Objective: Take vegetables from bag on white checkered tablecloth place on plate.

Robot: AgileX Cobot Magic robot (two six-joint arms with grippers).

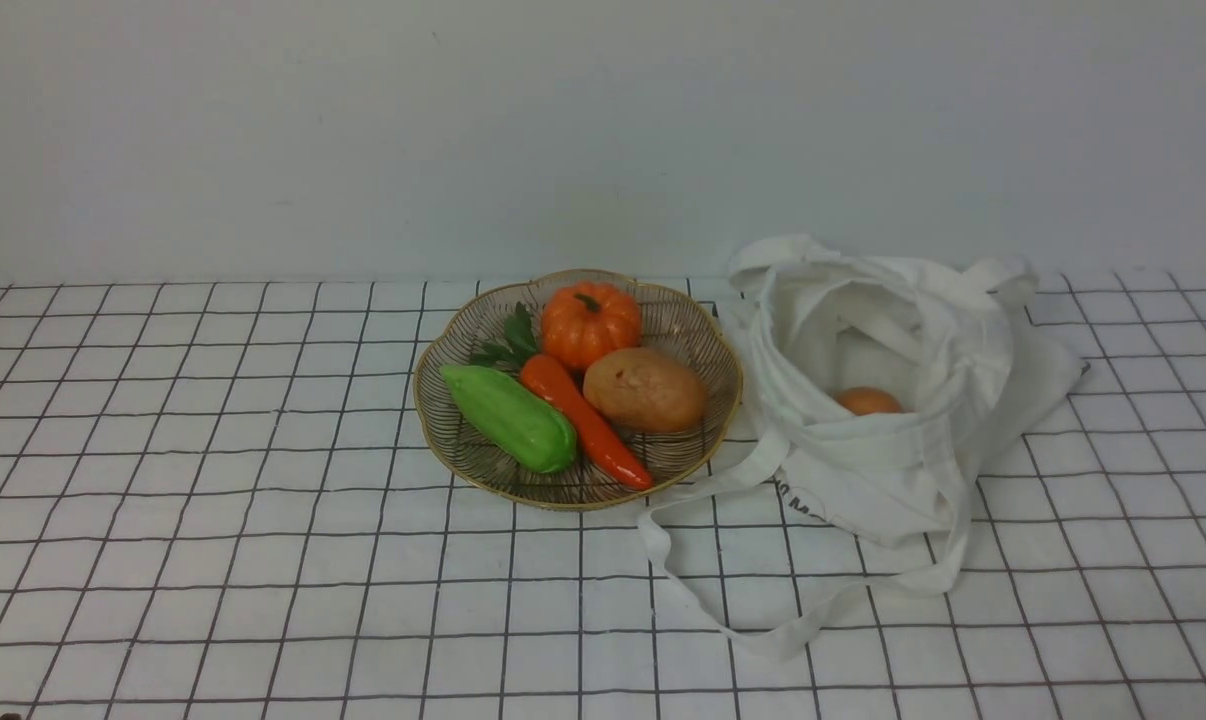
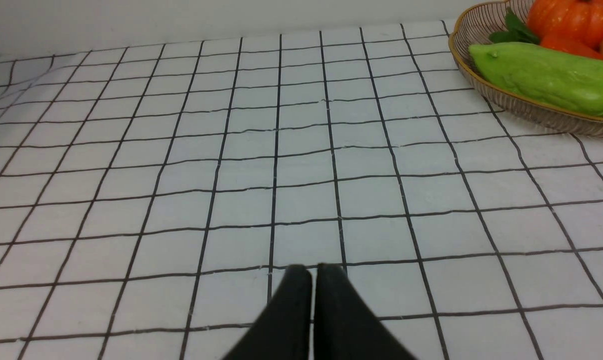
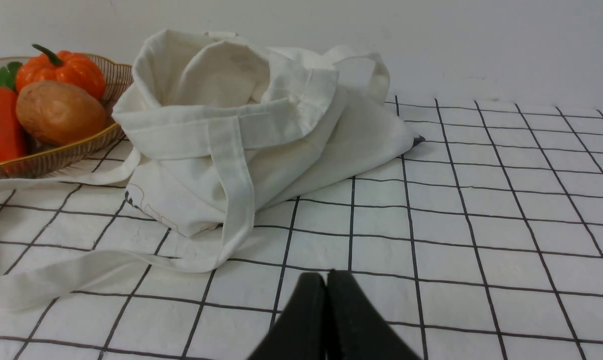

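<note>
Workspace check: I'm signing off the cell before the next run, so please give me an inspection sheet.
Surface: white checkered tablecloth, slightly wrinkled
Job's things: orange-brown piece inside open white bag; potato on gold-rimmed plate with pumpkin, red pepper, green vegetable, leafy sprig
Clutter: bag strap trailing over cloth
Grippers: left and right shut, holding nothing
Cables: nothing seen
Surroundings: plain pale wall behind

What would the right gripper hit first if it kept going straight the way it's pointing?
Probably the white bag; the closed right gripper seems aimed at it, though depth is hard to judge.
</note>
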